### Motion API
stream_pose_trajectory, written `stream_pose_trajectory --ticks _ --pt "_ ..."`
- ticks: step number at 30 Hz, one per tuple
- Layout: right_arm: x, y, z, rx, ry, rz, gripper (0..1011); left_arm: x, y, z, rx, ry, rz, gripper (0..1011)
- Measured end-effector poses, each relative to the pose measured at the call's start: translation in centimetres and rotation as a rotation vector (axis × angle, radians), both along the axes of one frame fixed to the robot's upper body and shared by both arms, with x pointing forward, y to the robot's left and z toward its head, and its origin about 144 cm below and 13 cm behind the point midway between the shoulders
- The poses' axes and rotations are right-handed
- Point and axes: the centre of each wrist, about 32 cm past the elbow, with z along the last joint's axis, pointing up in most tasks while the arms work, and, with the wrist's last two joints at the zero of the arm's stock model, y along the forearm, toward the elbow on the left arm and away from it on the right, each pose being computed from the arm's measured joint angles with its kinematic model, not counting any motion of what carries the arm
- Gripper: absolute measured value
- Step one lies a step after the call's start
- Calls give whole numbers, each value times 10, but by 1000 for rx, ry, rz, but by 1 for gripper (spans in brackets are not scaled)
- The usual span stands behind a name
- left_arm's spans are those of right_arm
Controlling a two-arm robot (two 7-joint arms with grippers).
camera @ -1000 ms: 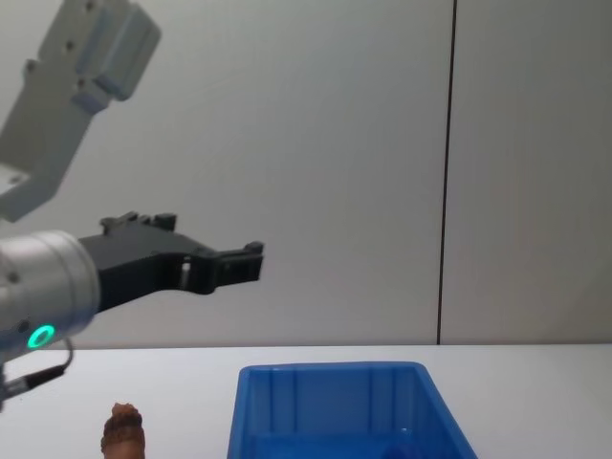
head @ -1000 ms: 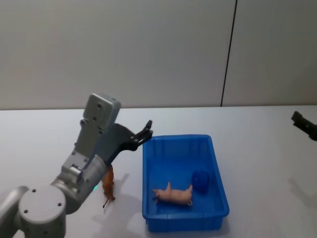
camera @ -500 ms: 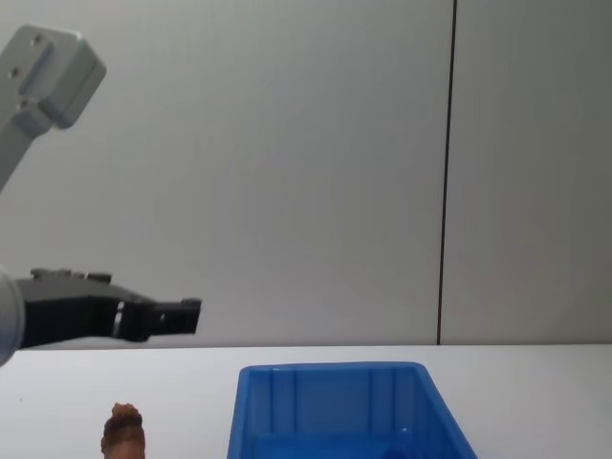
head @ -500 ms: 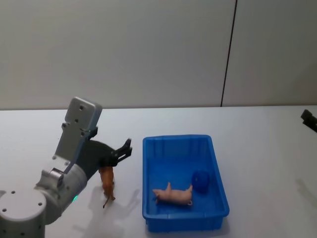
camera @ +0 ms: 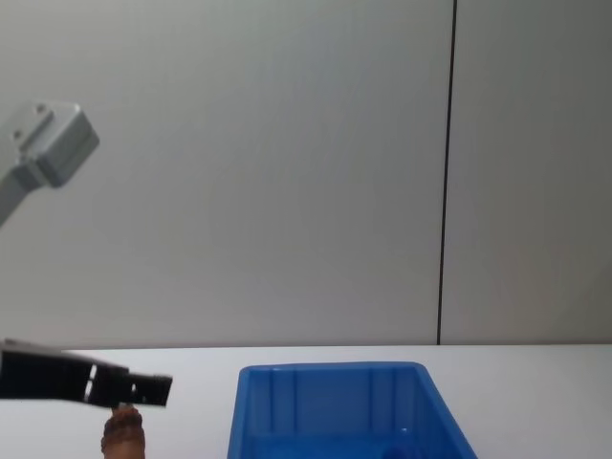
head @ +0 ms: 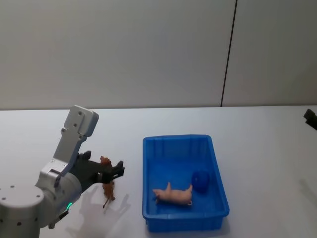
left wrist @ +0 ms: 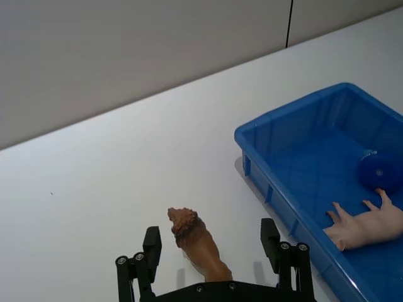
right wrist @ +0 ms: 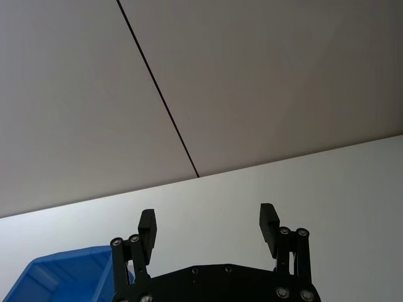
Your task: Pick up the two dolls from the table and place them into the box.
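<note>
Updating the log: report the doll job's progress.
Done: pink pig and blue round toy lie in the blue bin. In hand: open left tool straddles the brown lion on the table, not gripping. Left: grip it, bin it. Right tool idles open, far right.

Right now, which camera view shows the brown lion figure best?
The left wrist view: the lion figure shows its mane, head and back clearly, standing on the table, framed by the open left hand. The head view shows it small, partly behind that hand. The chest view catches its head at the bottom edge.
</note>
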Motion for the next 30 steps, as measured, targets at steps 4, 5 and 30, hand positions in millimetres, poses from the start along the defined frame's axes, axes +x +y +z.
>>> stream_pose_trajectory --ticks 4,5,30 --pt "0 0 0 1 -1 -1 1003 7 0 -3 -9 57 5 1001" --pt "0 0 0 1 -1 -1 1003 8 0 -4 -11 69 5 1001" --pt "-1 -1 0 2 -2 -3 1003 41 -10 -21 -44 247 87 1001"
